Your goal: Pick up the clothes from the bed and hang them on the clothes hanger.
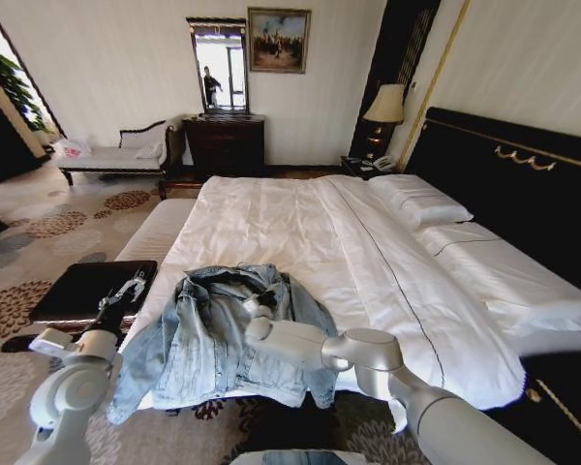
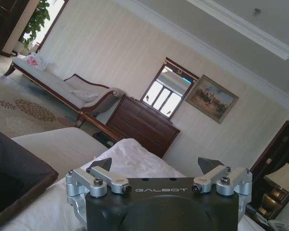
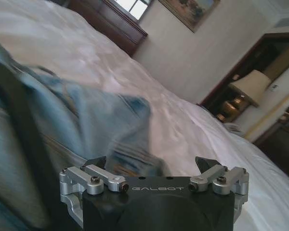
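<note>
The clothes, a light-blue denim jacket (image 1: 218, 344), lie crumpled at the near corner of the bed (image 1: 300, 228), on its white quilt. My right gripper (image 1: 260, 306) hovers low over the jacket's collar area. Its fingers are open around nothing, and the denim folds (image 3: 101, 115) sit just beyond the fingertips (image 3: 98, 164). A dark band (image 3: 14, 120) crosses the jacket close to the camera; I cannot tell what it is. The clothes hanger is hidden or out of view. My left gripper (image 1: 134, 287) is raised beside the bed's left edge, open and empty (image 2: 155, 166).
A dark padded stool (image 1: 87, 289) stands under the left arm. A white cushioned bench (image 1: 155, 232) runs along the bed's left side. Farther off are a chaise (image 1: 126, 155), a dark dresser (image 1: 225, 145) and a bedside lamp (image 1: 387, 105). Pillows (image 1: 421, 205) rest against the black headboard (image 1: 523, 184).
</note>
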`<state>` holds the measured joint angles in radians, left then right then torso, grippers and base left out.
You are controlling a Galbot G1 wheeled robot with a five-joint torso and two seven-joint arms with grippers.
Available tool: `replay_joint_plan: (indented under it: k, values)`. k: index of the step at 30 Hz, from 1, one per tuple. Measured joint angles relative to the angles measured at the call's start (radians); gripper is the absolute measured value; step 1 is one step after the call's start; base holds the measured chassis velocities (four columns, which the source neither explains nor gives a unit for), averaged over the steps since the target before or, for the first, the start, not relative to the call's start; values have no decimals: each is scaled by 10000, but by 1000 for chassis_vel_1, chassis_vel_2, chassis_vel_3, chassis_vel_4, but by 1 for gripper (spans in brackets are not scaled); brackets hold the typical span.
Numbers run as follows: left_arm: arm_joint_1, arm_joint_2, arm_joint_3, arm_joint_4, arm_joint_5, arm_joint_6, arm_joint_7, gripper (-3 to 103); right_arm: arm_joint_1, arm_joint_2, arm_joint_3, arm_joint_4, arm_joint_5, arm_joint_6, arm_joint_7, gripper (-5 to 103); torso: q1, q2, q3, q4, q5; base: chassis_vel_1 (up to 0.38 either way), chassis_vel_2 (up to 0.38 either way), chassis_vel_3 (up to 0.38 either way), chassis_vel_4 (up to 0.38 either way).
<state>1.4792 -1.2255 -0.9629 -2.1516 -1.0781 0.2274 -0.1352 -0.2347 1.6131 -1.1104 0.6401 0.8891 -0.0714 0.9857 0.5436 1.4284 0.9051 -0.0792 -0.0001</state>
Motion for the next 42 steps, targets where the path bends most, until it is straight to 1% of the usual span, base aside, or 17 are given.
replay_joint_plan:
  k: [7, 10, 13, 18, 21, 23, 25, 27, 28, 30, 31, 33, 35, 36, 38, 39, 42]
  values:
    - [-20, 19, -14, 99, 0, -13, -2, 100, -71, -12, 218, -630, -248, 369, -532, 100, 3, 0, 0, 2, 1, 0, 0, 0, 0]
    - [-80, 17, 44, 178, 12, -14, -4, 100, -185, -23, 444, -549, -488, 1086, -946, 100, 1, 1, 0, 3, 1, 0, 0, 0, 0]
    - [-104, 12, 82, 209, 44, -14, -4, 100, -211, -28, 491, -338, -494, 1243, -1036, 100, 1, 1, 0, 2, 1, 0, 0, 0, 0]
    - [-138, 16, 127, 247, 110, -11, -20, 100, -231, -35, 299, 313, 155, 1071, -1069, 100, 3, 0, 0, 4, 1, 0, 0, 0, 0]
    - [-133, 23, 111, 237, 110, -9, -23, 100, -237, -37, 198, 297, 279, 993, -1144, 101, 1, 0, 0, 4, 1, 0, 0, 0, 0]
    - [-94, 29, 75, 221, 107, -9, -24, 100, -258, -41, 157, 173, 280, 978, -1235, 95, 0, 1, 0, 3, 1, 0, 0, 0, 0]
    - [-76, 29, 57, 214, 105, -9, -24, 100, -266, -41, 158, 95, 240, 978, -1252, 93, 1, 0, 0, 3, 2, 0, 0, 0, 0]
    - [-58, 22, 41, 205, 103, -9, -24, 100, -267, -43, 182, -44, 77, 988, -1298, 83, 1, 0, 0, 3, 1, 0, 0, 0, 0]
    - [-58, 22, 41, 205, 103, -9, -24, 100, -267, -43, 182, -44, 77, 988, -1298, 83, 1, 0, 0, 3, 1, 0, 0, 0, 0]
    - [-45, -17, 42, 168, 104, -9, -24, 100, -251, -44, 224, -194, -232, 1044, -1380, 72, 2, 0, 0, 4, 1, 0, 0, 0, 0]
    - [-42, -28, 45, 158, 107, -9, -24, 100, -241, -44, 229, -232, -305, 1046, -1390, 72, 1, 0, 0, 3, 1, 0, 0, 0, 0]
    - [-40, -43, 49, 142, 114, -9, -24, 100, -230, -45, 229, -274, -396, 1046, -1399, 66, 0, 1, 0, 3, 1, 0, 0, 0, 0]
    - [-24, -64, 53, 116, 134, -9, -24, 100, -220, -47, 229, -358, -592, 1021, -1405, 56, -1, 0, 0, 3, 2, 0, 0, 0, 0]
    - [-18, -68, 53, 114, 139, -9, -25, 100, -219, -47, 228, -384, -636, 1002, -1405, 56, 0, 0, 0, 3, 2, 0, 0, 0, 0]
    - [8, -76, 48, 101, 163, -9, -24, 100, -219, -48, 224, -476, -773, 912, -1396, 44, 0, 0, 0, 3, 2, 0, 0, 0, 0]
    - [8, -76, 48, 101, 163, -9, -24, 100, -219, -48, 224, -476, -773, 912, -1396, 44, 0, 0, 0, 3, 2, 0, 0, 0, 0]
    - [31, -92, 22, 61, 184, -9, -24, 100, -175, -49, 235, -640, -1021, 716, -1213, 28, 0, 0, 0, 3, 1, 0, 0, 0, 0]
